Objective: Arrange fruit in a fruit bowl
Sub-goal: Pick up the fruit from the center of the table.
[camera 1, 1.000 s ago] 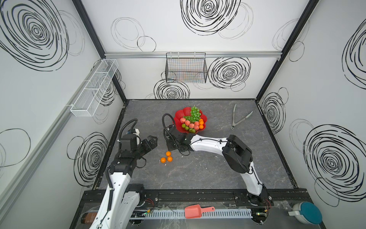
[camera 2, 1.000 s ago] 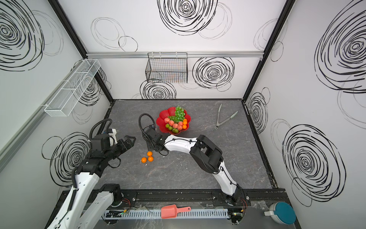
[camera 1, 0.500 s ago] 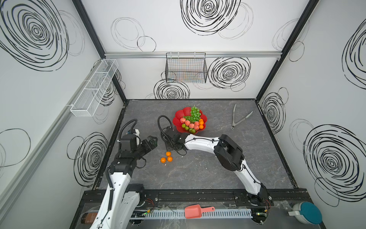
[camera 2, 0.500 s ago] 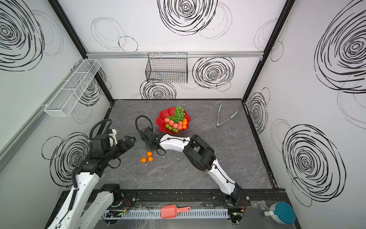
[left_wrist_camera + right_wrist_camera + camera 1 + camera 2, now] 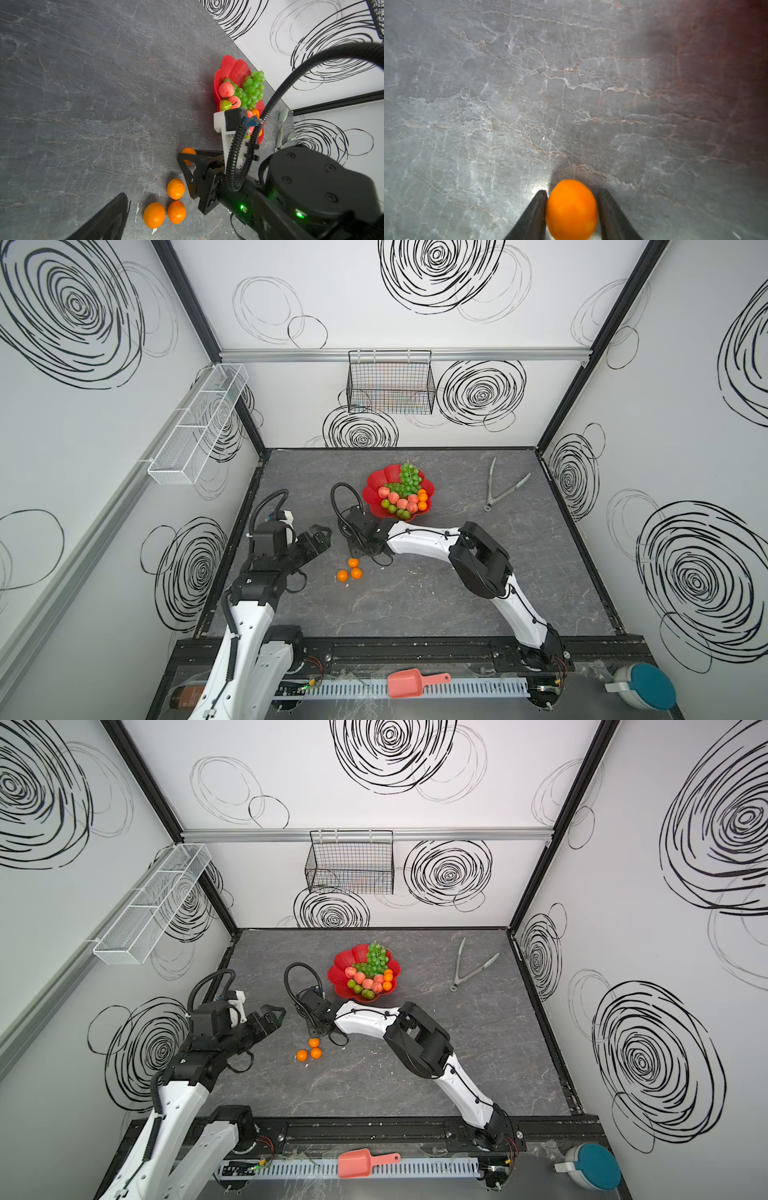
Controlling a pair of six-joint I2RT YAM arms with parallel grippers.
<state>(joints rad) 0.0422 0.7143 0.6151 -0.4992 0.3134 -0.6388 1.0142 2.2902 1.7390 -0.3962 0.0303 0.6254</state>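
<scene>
The right jaws pinch one smooth, round orange tangerine (image 5: 571,209) on the veined grey counter (image 5: 529,83).
Three more tangerines (image 5: 176,188) lie just beside; the left jaws gape empty; nearby, the glossy red scalloped fruit bowl (image 5: 232,66) holds one grape bunch (image 5: 252,89), peaches (image 5: 226,89), pears (image 5: 225,105).

left tool (image 5: 323,536) parted; right tool (image 5: 572,191) low

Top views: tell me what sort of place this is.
Likely a robot test cell, not a home: swirl-printed white walls on a black frame, two robot arms mounted on a front rail, toy fruit in a red bowl on a grey table.
</scene>
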